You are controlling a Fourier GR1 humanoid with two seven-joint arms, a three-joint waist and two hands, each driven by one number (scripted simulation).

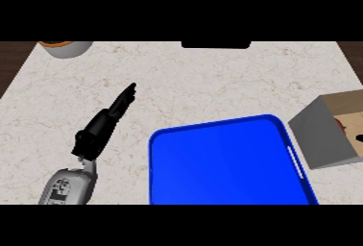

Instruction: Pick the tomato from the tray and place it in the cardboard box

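The blue tray point(227, 163) lies at the lower middle of the counter, and nothing shows on its surface. The cardboard box point(322, 134) stands just right of the tray, its grey side facing the tray and its tan inside partly cut off by the right edge. Inside the box a small dark red patch point(342, 126) shows, possibly the tomato. My left hand point(106, 122) rests over the counter left of the tray, open, with straight fingers pointing up and to the right and holding nothing. Of my right hand only a black fingertip shows, at the right edge over the box.
A grey cup point(65, 48) with an orange top stands at the counter's far left corner. A black object point(215, 44) sits at the far edge in the middle. Dark wood shows beyond the counter's left and right edges.
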